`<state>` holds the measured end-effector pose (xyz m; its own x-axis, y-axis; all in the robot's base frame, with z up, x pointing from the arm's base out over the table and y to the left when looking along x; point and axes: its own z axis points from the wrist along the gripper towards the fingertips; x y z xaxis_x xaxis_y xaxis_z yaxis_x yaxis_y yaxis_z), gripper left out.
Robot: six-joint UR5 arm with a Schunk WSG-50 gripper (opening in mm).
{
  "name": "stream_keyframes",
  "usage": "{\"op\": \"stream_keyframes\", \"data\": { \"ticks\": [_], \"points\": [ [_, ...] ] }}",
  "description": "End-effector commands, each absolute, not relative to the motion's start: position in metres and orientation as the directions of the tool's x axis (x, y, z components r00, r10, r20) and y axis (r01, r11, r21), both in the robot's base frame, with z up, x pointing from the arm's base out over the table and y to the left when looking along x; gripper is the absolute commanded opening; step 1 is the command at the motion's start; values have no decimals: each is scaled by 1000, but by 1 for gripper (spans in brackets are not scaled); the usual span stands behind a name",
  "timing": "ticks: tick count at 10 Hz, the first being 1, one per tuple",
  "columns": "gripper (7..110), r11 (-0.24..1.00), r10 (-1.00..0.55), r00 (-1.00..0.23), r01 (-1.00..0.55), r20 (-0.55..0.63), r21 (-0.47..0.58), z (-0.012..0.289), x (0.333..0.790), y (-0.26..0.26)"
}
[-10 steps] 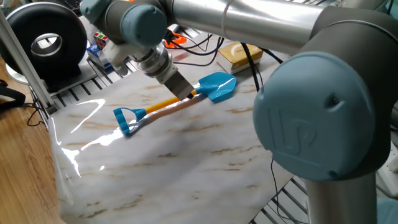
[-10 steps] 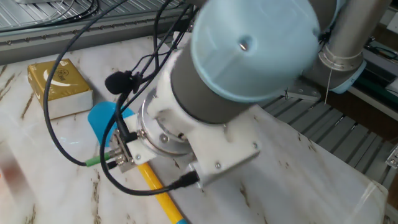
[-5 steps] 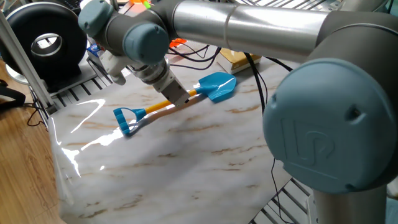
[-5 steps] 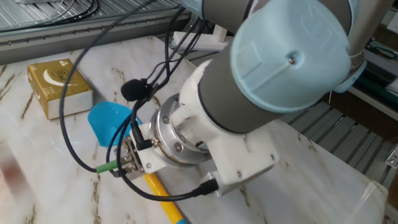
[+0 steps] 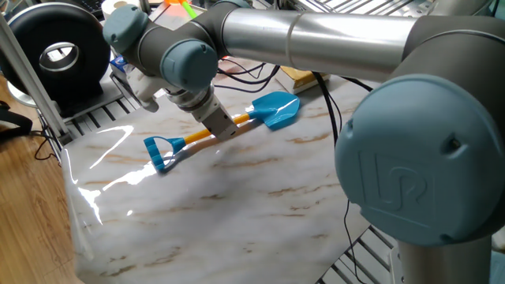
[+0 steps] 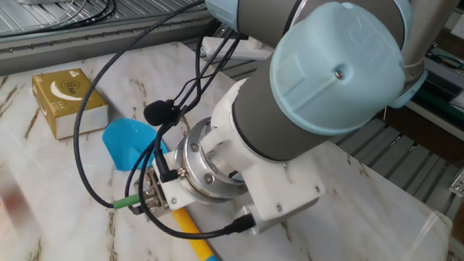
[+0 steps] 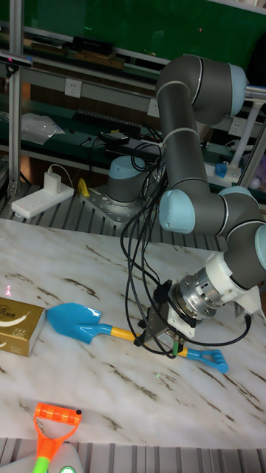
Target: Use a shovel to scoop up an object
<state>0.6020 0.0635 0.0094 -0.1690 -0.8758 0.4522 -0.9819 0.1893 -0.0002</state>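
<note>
One claw [image 7: 157, 330] is over the shovel [image 7: 103, 329] mid-shaft, the block [image 7: 18, 317] lying just beyond its blade.

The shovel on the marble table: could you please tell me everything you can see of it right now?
The shovel looks like a small plastic toy: a light-blue pointed blade, an orange-yellow shaft and a blue D-shaped loop at the other end. It lies flat on the marble-patterned table, blade tip pointing toward the tan-yellow block with a gap between them. The claw sits down over the shaft, roughly midway; whether its fingers have closed on it cannot be told. Black cables hang above the blade.
</note>
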Motion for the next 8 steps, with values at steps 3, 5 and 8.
{"op": "stream_keyframes", "data": {
  "ticks": [3, 5, 8],
  "points": [
    [44, 189, -881, -179, -982, 438, -21, 5, 611, 62],
    [44, 179, -893, -168, -984, 416, -14, 0, 609, 69],
    [44, 172, -904, -164, -985, 396, -15, -6, 610, 75]
  ]
}}
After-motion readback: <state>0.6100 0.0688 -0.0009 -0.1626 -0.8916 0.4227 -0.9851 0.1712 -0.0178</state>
